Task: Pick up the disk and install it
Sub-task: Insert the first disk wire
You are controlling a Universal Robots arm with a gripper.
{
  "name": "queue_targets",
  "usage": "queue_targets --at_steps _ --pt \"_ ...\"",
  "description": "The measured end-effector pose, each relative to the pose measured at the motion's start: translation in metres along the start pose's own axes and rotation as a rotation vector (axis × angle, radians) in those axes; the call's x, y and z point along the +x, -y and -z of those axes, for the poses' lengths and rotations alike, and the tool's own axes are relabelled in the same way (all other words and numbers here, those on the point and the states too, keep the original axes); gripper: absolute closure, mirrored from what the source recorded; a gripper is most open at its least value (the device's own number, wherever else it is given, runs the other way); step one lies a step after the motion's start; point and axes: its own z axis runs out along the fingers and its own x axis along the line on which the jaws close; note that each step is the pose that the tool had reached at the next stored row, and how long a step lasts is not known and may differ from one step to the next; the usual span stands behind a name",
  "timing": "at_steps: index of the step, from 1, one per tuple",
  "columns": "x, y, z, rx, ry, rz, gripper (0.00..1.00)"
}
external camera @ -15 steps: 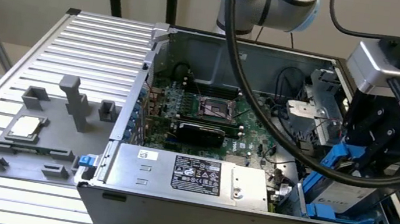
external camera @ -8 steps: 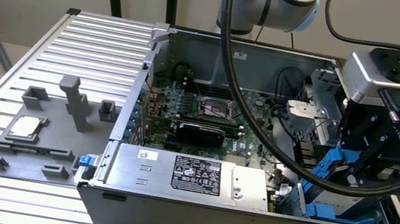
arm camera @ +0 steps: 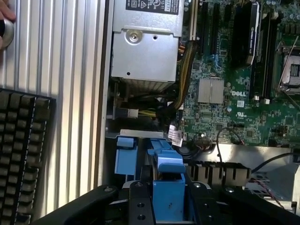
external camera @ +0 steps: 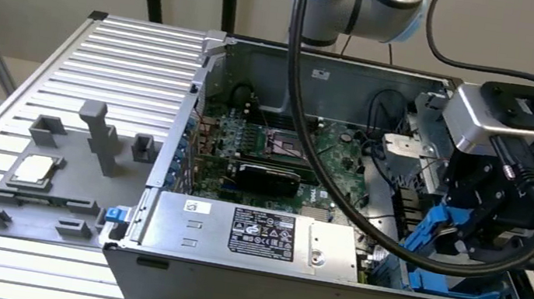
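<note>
My gripper (external camera: pixel 471 235) hangs low at the exterior view's right end of the open computer case (external camera: pixel 149 204), over the drive bay. It is shut on the disk (external camera: pixel 436 230), which is held on edge. What shows of the disk is mainly its bright blue frame; the grey metal body is mostly hidden by the fingers. In the wrist view the blue frame of the disk (arm camera: pixel 168 190) sits between the black fingers (arm camera: pixel 137 202) of my gripper (arm camera: pixel 168 199). It hangs just above the case's blue bay brackets (arm camera: pixel 125 155). The blue bay brackets (external camera: pixel 463 287) lie under the gripper.
The silver power supply (external camera: pixel 255 230) fills the case's near side beside the bay, with the green motherboard (external camera: pixel 283 148) behind it. A black cable loops from the arm across the case. On the slatted table, a grey fixture (external camera: pixel 40 200) holds a small square chip (external camera: pixel 35 169). A keyboard (arm camera: pixel 21 154) lies outside the case.
</note>
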Motion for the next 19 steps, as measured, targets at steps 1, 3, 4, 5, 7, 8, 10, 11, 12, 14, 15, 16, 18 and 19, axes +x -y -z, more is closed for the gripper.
queue_targets --at_steps 1,3,4,5,7,8,10,11,12,14,15,16,18,19 --pt "0.000 0.0000 -0.0017 -0.0001 0.0000 0.001 1.00" --pt "0.000 0.0000 -0.0048 -0.0002 -0.0001 0.004 1.00" --pt "0.000 0.0001 -0.0063 -0.0003 -0.0002 0.005 1.00" --pt "0.000 0.0001 -0.0079 -0.0004 -0.0002 0.007 1.00" --pt "0.001 0.0001 -0.0109 -0.0005 -0.0002 0.009 1.00" --pt "0.001 0.0002 -0.0125 -0.0006 -0.0002 0.010 1.00" --pt "0.001 0.0002 -0.0156 -0.0007 -0.0003 0.013 1.00" --pt "0.001 0.0003 -0.0171 -0.0007 -0.0002 0.014 1.00" --pt "0.001 0.0003 -0.0186 -0.0007 -0.0001 0.015 1.00" --pt "0.001 0.0004 -0.0211 -0.0009 -0.0004 0.018 1.00" --pt "0.001 0.0005 -0.0224 -0.0010 -0.0004 0.019 1.00" --pt "0.001 0.0005 -0.0234 -0.0011 -0.0006 0.020 1.00" --pt "0.001 0.0005 -0.0253 -0.0011 -0.0002 0.022 1.00" --pt "0.001 0.0006 -0.0257 -0.0012 -0.0004 0.022 1.00"
